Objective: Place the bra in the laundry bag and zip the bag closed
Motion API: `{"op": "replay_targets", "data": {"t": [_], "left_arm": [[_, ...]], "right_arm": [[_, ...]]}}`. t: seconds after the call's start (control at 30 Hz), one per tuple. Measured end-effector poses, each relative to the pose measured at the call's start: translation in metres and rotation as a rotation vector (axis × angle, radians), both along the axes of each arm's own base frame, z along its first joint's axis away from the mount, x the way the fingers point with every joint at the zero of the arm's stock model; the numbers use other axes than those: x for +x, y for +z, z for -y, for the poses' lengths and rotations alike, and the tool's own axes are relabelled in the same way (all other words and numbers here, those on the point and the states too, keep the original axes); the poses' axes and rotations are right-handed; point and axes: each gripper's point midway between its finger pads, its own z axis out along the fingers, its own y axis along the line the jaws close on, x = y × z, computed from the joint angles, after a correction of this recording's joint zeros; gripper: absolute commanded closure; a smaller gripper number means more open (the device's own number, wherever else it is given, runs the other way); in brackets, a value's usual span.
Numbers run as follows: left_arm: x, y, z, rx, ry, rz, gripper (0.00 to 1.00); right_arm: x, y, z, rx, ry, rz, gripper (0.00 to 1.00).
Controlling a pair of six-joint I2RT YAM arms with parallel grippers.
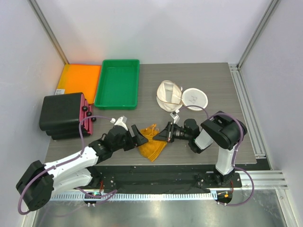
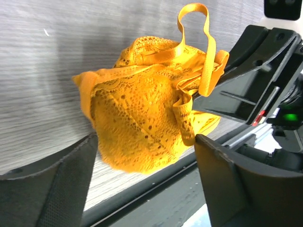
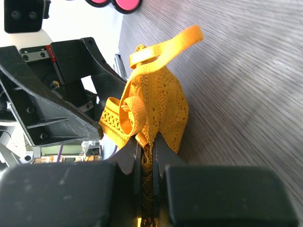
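A robotics lab cell: white panels (image 1: pixel 156 28) and aluminium posts (image 1: pixel 49 30) enclose the grey bench (image 1: pixel 213 80); left arm (image 1: pixel 71 166) and right arm (image 1: pixel 223 137) are bolted at its near edge.

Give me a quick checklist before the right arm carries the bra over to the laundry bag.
1. Right gripper shut on the bra: ok.
2. Left gripper open: ok.
3. Left fingers clear of the fabric: cannot tell, the bra hangs between them.
4. Laundry bag open, lid flipped aside: ok.
5. Straps tucked in: not ok, one strap loops out loose.
6. Bra lifted off the table: cannot tell.
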Motion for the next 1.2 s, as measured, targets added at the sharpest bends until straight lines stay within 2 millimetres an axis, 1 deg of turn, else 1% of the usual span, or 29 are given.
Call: {"op": "replay_targets", "data": {"t": [0.03,0.1,0.13,0.27,0.37,0.43,0.5,0.6,0.63,0.67,0.7,0.77,0.83,0.93,0.97,1.07,1.1,1.17,1.2], "left_arm": [[0.000,0.002,-0.002,0.010,0.000,0.012,0.10],[0.003,0.013,-0.006,0.023,0.003,0.046,0.07],[0.004,0.020,-0.007,0.022,0.006,0.062,0.06],[0.016,0.062,-0.010,0.033,0.006,0.180,0.06],[0.029,0.095,-0.008,0.034,0.003,0.266,0.11],[0.042,0.111,-0.005,0.045,-0.001,0.306,0.15],[0.059,0.122,0.001,0.061,-0.015,0.321,0.20],[0.093,0.134,0.016,0.081,-0.053,0.324,0.23],[0.103,0.136,0.021,0.085,-0.065,0.324,0.23],[0.116,0.140,0.028,0.091,-0.083,0.330,0.22],[0.128,0.142,0.034,0.097,-0.098,0.341,0.20],[0.150,0.144,0.045,0.111,-0.118,0.354,0.18],[0.178,0.144,0.055,0.119,-0.134,0.375,0.18],[0.218,0.134,0.065,0.116,-0.146,0.384,0.26],[0.237,0.130,0.068,0.109,-0.151,0.387,0.32],[0.282,0.114,0.071,0.092,-0.166,0.380,0.38],[0.294,0.107,0.072,0.089,-0.172,0.376,0.38],[0.311,0.091,0.068,0.092,-0.176,0.361,0.39],[0.316,0.084,0.066,0.097,-0.176,0.352,0.39]], "right_arm": [[0.001,0.002,0.000,0.004,-0.002,0.004,0.99],[0.002,0.008,0.000,0.013,-0.006,0.015,0.99],[0.002,0.010,0.000,0.015,-0.008,0.018,0.99],[0.009,0.021,0.006,0.014,-0.034,0.023,0.99],[0.018,0.034,0.017,-0.020,-0.080,0.049,0.99],[0.025,0.045,0.026,-0.061,-0.121,0.086,0.99],[0.032,0.064,0.038,-0.101,-0.167,0.139,0.99],[0.047,0.089,0.061,-0.164,-0.247,0.198,0.99],[0.054,0.097,0.073,-0.189,-0.288,0.212,0.99],[0.062,0.104,0.086,-0.213,-0.332,0.223,0.99],[0.068,0.111,0.098,-0.234,-0.372,0.234,0.99],[0.080,0.119,0.121,-0.280,-0.443,0.235,0.99],[0.093,0.125,0.141,-0.324,-0.504,0.224,0.99],[0.111,0.129,0.165,-0.366,-0.572,0.194,0.99],[0.118,0.130,0.171,-0.379,-0.589,0.182,0.99],[0.139,0.135,0.181,-0.399,-0.622,0.169,0.99],[0.145,0.138,0.183,-0.405,-0.628,0.172,0.99],[0.156,0.144,0.184,-0.416,-0.635,0.186,0.99],[0.161,0.147,0.184,-0.419,-0.639,0.194,0.99]]}}
